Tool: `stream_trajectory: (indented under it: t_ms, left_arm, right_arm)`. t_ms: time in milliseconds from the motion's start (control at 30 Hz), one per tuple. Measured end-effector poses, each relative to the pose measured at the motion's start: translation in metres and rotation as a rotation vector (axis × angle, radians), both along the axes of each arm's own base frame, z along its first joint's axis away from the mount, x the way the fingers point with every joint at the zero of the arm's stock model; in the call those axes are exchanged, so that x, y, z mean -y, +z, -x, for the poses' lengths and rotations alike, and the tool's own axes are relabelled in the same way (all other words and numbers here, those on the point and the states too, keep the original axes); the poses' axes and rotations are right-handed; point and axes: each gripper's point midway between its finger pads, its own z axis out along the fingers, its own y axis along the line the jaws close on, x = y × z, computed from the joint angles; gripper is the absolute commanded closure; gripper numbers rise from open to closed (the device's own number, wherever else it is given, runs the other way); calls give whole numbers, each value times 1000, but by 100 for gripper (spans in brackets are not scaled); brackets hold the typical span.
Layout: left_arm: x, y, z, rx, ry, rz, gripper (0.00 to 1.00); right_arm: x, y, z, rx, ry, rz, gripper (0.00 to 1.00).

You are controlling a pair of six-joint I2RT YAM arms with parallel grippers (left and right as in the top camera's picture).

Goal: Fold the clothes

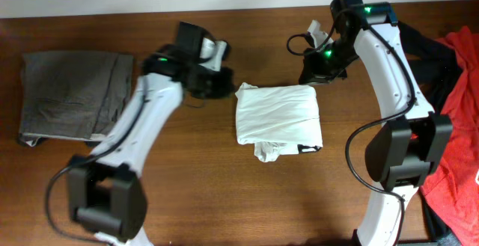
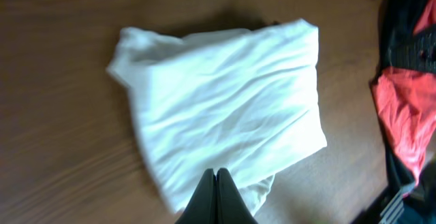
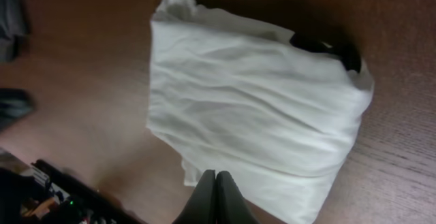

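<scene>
Left pincer [image 2: 216,172], right pincer [image 3: 215,174] closed; one folded T-shirt [image 1: 277,111].

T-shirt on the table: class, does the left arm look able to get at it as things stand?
Probably yes. The left pincer hangs shut right at the edge of the T-shirt, and nothing lies between them. The right arm sits on the far side, not across the path.

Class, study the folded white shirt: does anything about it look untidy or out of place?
Yes. In the overhead view a crumpled flap pokes out below the white T-shirt, beside a small black mark, spoiling the neat rectangle.
</scene>
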Motion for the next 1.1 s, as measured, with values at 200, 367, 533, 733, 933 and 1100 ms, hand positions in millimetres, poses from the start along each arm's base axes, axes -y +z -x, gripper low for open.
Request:
stream_trajectory:
  t_ms: [200, 367, 533, 733, 933, 1100]
  left_arm:
    - [37, -36, -2, -11, -75, 11, 100]
    - [50, -58, -13, 6, -92, 17, 100]
    - [53, -87, -23, 4, -87, 6, 100]
    - [59, -136, -37, 1, -86, 2, 100]
    - [65, -138, -43, 21, -96, 32, 100]
    - [67, -135, -46, 29, -97, 35, 100]
  right_arm:
    - [7, -36, -7, 15, -13, -1, 96]
    - [13, -81, -14, 56, -29, -3, 96]
    - [28, -118, -23, 113, -89, -8, 92]
    - [28, -138, -34, 216, -116, -42, 62]
    - [26, -135, -28, 208, -114, -50, 56]
    - [29, -115, -11, 94, -133, -105, 54]
